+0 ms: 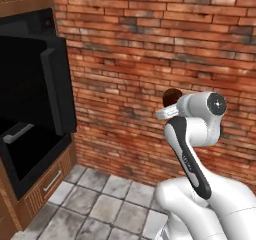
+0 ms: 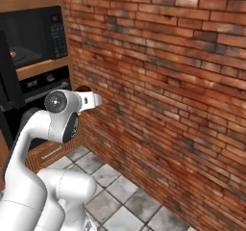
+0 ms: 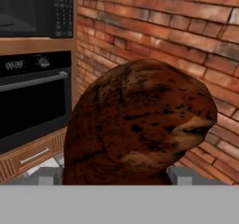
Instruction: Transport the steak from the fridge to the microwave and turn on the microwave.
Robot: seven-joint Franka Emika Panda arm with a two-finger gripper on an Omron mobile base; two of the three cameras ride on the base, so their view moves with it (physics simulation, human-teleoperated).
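Item: steak, dark reddish-brown with a tan patch, held in the claw, whose jaws stood wide around it, one grey fingertip showing at each side. In the left base view the steak sat at the arm's raised end, before the brick wall. Microwave in a wooden cabinet to the left, above the black oven. Tiled floor below.

You get flat, even rendered light, no hard shadows or glare; the brick wall looks soft, the steak coarsely textured.
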